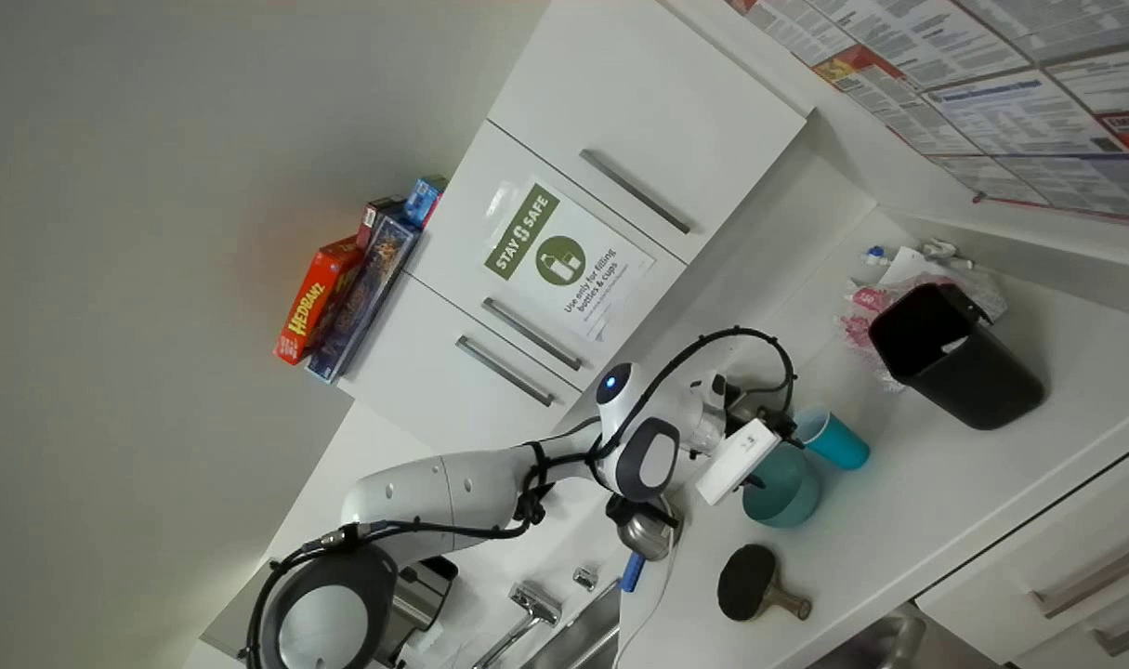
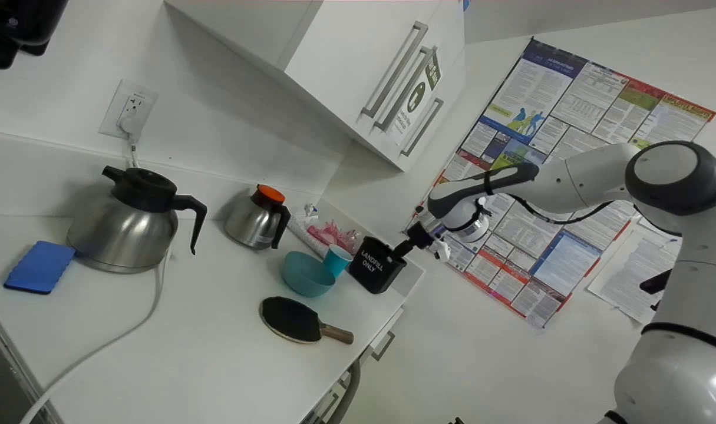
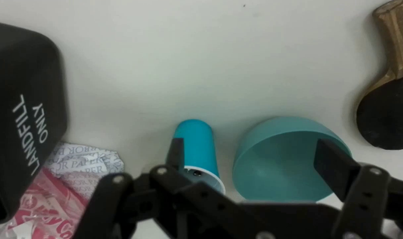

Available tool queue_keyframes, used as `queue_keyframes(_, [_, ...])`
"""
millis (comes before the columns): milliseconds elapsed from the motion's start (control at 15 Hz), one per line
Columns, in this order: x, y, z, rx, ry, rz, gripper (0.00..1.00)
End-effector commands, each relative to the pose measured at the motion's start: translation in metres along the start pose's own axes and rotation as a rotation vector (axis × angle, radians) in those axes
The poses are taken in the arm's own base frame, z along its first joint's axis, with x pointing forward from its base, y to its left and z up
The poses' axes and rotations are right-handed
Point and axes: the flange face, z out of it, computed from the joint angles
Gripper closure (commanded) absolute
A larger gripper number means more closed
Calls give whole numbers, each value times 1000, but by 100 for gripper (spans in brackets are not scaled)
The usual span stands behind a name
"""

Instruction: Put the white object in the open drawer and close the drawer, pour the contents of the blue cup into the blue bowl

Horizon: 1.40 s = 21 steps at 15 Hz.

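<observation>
Spread wide and holding nothing, the claw [image 3: 252,157] hangs above the counter [image 3: 148,73]; in the wrist view one finger overlaps the blue cup [image 3: 196,144] and the other the blue bowl [image 3: 281,166]. Cup and bowl stand just beside each other on the counter, and something small and dark shows inside the cup's white rim. Near the cup stands a black bin [image 3: 29,79] lettered "LANDFILL ONLY" in white capitals, legible in both the wrist view and an exterior view. By the bin lie crumpled paper [image 3: 85,159], on which "OR PAPER" can be read, and a bag [image 3: 45,202] whose red lettering I cannot make out. In an exterior view, a sign [image 1: 573,251] on the white cabinet [image 1: 657,84] says "STAY SAFE" on a green band, then "Use only for filling bottles & cups"; a finer line beneath is too small to read. Atop the cabinet, a red box [image 1: 318,299] is marked "HEDBANZ", with other boxes [image 1: 364,297] beside it. Wall posters [image 1: 982,93] carry mostly tiny print, though "EMPLOY" stands out on a red patch at the edge of that view.
</observation>
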Motion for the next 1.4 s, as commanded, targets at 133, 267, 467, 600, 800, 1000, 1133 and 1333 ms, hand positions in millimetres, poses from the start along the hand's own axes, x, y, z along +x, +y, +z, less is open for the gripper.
queue_keyframes(133, [67,17,28,-23,25,-93,0])
queue_keyframes(267, [88,21,37,-39,24,-122,0])
queue_keyframes(467, [111,26,54,-58,11,-145,0])
queue_keyframes(600, [120,27,66,-64,-8,-155,0])
queue_keyframes(800, [126,23,84,-47,-40,-169,0])
queue_keyframes(1000, [130,18,97,-23,-59,-183,0])
queue_keyframes(1133, [132,16,103,-13,-64,-192,0])
queue_keyframes(1333, [134,16,111,-10,-63,-199,0])
